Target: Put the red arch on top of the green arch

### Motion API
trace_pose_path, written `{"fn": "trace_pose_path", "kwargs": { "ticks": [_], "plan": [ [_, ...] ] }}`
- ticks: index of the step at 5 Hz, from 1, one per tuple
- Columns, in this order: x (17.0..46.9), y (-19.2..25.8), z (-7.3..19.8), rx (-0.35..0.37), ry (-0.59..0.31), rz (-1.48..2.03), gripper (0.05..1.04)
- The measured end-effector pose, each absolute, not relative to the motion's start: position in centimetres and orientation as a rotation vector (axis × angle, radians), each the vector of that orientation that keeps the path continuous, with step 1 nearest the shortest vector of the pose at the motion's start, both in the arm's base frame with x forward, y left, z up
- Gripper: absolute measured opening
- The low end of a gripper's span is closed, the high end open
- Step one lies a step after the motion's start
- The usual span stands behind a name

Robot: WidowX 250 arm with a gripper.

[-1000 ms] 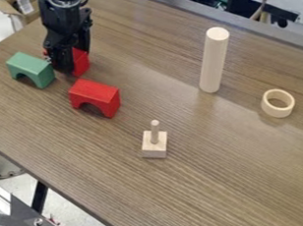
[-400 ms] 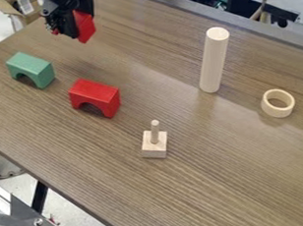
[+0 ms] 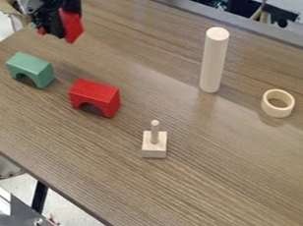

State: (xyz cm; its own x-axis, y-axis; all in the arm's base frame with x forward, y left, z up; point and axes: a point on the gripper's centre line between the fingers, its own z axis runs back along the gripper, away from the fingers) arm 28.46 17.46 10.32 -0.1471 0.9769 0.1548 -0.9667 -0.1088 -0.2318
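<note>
Red block — pinched aslant in gripper | risk: may slide off green arch | cause — tilted set-down or off-centre release

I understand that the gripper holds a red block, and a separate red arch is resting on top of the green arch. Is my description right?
Not entirely: the camera view shows the separate red arch standing directly on the table, apart from the green arch, not on top of it. The gripper does hold a red block.
</note>
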Motion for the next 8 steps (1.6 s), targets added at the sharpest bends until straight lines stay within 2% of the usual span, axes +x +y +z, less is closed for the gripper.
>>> {"fn": "trace_pose_path", "kwargs": {
  "ticks": [2, 4, 6, 8],
  "plan": [
    [26.2, 18.8, 11.1, -0.018, -0.290, 1.731, 0.583],
    [25.1, 18.7, 10.5, 0.003, -0.274, 1.720, 0.583],
    [25.2, 19.2, 10.4, 0.024, -0.309, 1.707, 0.583],
    [25.2, 19.6, 9.2, 0.055, -0.287, 1.708, 0.583]
  ]
}}
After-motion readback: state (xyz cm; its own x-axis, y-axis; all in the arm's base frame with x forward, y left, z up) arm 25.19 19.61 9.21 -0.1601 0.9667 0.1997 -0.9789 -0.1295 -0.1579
